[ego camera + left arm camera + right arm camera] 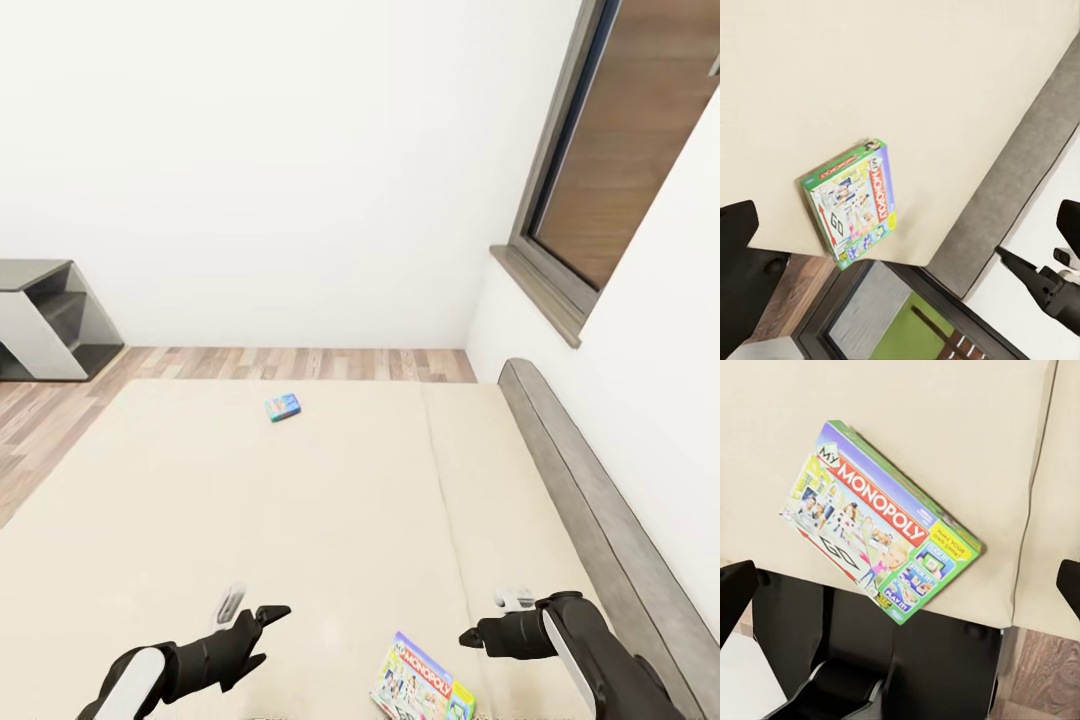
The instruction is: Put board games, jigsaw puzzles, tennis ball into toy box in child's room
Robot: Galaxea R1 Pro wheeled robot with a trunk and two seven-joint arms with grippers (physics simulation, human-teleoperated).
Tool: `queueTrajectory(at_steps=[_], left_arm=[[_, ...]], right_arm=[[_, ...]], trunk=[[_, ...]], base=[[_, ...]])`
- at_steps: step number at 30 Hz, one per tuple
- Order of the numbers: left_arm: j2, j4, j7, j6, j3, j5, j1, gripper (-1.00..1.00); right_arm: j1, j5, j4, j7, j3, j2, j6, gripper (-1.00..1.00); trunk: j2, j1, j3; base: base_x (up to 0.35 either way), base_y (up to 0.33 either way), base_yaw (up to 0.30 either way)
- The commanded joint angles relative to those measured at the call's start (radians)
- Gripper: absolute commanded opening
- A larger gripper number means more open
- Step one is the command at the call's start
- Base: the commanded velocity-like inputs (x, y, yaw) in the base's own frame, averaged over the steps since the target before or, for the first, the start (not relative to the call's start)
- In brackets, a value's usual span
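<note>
Monopoly box [881, 521] flat at the bed's [330, 500] near edge, between two empty, spread grippers.
Likely light, stiff, slick cardboard; pinch across a long edge. Right gripper [487, 622] nearest; left gripper [250, 610] beside; blue game box [283, 406] lies far across the bed.

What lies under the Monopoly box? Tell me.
The Monopoly box lies flat on the beige mattress, near its edge, between the two grippers. Mattress shows around most of it; whatever sits directly beneath the box is covered.
</note>
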Motion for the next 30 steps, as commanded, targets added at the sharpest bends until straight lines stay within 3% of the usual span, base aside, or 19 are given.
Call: queueTrajectory(at_steps=[1,11,30], left_arm=[[0.007,-0.004,-0.005,0.002,0.001,-0.004,-0.001,1.00],[0.026,-0.015,-0.005,0.003,0.011,-0.004,-0.001,1.00],[0.030,-0.015,-0.005,0.003,0.014,-0.002,-0.001,1.00]], right_arm=[[-0.001,0.001,-0.001,0.002,0.001,-0.001,0.004,1.00],[-0.005,0.001,-0.001,0.002,0.001,-0.001,0.004,1.00],[-0.027,0.004,0.026,0.001,-0.001,-0.001,0.006,1.00]], trunk=[[-0.002,0.000,-0.003],[-0.002,0.000,-0.020],[-0.002,0.000,-0.051]], base=[[0.000,0.000,0.000],[0.000,0.000,0.000],[0.000,0.000,0.000]])
